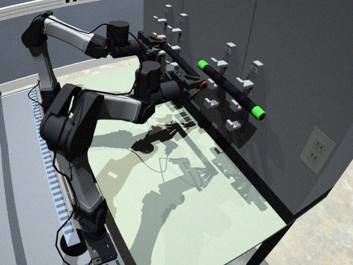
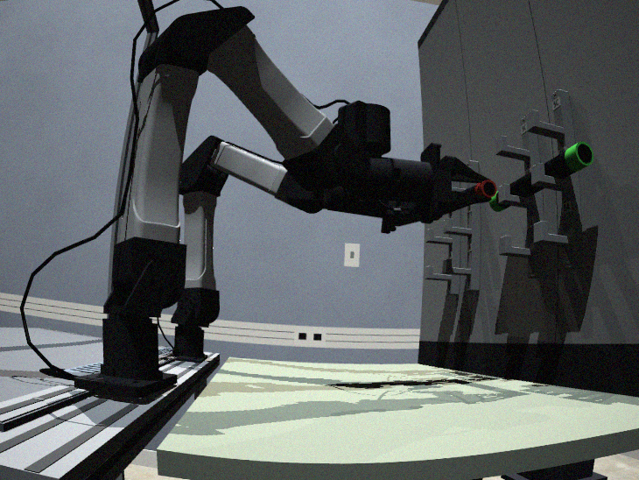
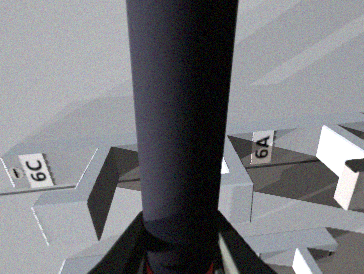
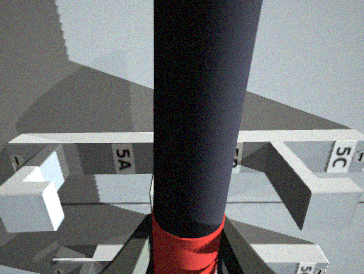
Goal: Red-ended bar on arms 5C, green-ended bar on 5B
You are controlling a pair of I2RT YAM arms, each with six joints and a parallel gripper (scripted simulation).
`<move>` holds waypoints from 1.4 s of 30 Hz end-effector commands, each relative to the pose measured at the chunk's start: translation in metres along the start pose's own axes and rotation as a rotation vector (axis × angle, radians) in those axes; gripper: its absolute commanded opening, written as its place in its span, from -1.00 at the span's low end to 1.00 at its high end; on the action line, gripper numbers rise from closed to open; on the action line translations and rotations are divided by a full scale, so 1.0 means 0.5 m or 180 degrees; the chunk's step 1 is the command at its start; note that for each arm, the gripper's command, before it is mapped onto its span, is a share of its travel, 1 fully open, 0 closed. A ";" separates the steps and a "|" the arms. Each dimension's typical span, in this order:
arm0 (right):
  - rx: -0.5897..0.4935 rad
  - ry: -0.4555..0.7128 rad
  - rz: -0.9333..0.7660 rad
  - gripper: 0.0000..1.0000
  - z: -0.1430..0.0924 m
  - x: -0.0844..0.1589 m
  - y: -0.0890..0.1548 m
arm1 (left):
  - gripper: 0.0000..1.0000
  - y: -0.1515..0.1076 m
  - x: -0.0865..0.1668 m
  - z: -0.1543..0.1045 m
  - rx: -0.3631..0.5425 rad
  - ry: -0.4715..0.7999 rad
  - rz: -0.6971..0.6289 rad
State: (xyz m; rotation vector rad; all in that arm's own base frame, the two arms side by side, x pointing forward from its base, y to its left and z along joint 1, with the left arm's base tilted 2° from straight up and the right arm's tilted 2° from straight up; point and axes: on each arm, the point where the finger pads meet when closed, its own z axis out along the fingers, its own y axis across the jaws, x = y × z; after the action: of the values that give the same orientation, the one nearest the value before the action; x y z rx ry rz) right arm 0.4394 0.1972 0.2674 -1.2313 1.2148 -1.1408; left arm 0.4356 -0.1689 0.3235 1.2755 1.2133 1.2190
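Observation:
The green-ended bar (image 1: 230, 87) (image 2: 569, 158) lies across the middle arms (image 2: 551, 182) of the near rack, seemingly 5B, with no gripper on it. The red-ended bar (image 1: 182, 61) (image 3: 182, 100) (image 4: 200, 125) is held level in the air, out from the wall and off to the far side of the green-ended bar. My left gripper (image 1: 160, 42) (image 3: 179, 222) is shut on its far end. My right gripper (image 1: 198, 82) (image 2: 472, 191) (image 4: 185, 224) is shut on its near end. The 5C arms (image 1: 245, 82) (image 2: 544, 126) (image 4: 332, 205) above are empty. The held bar mostly covers label 5B in the right wrist view.
Bottom arms (image 1: 233, 125) (image 2: 549, 237) jut out below the green-ended bar. The far rack (image 1: 183, 17) has its own arms close to my left gripper; labels 6C (image 3: 39, 171) and 6A (image 3: 263, 146) show there. The table (image 1: 227, 228) lies below.

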 end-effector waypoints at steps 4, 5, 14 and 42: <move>0.0008 -0.0001 -0.0043 -1.00 0.008 -0.006 -0.009 | -1.00 0.030 -0.007 -0.005 -0.0244 -0.0010 -0.0203; 0.0008 -0.0001 -0.0043 -1.00 0.008 -0.006 -0.009 | -0.96 0.027 -0.006 -0.004 -0.0244 -0.0010 -0.0203; 0.0008 -0.0001 -0.0043 -1.00 0.008 -0.006 -0.009 | -0.56 0.000 -0.004 0.000 -0.0244 -0.0010 -0.0203; 0.0008 -0.0001 -0.0043 -1.00 0.008 -0.006 -0.007 | 0.51 -0.014 -0.003 0.002 -0.0244 -0.0010 -0.0203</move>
State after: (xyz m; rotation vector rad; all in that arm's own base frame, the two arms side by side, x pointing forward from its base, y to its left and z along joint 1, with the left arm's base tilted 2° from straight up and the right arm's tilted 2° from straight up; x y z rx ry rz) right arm 0.4388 0.1978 0.2586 -1.2925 1.2126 -1.1594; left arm 0.4364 -0.1691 0.3197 1.1827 1.1893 1.2141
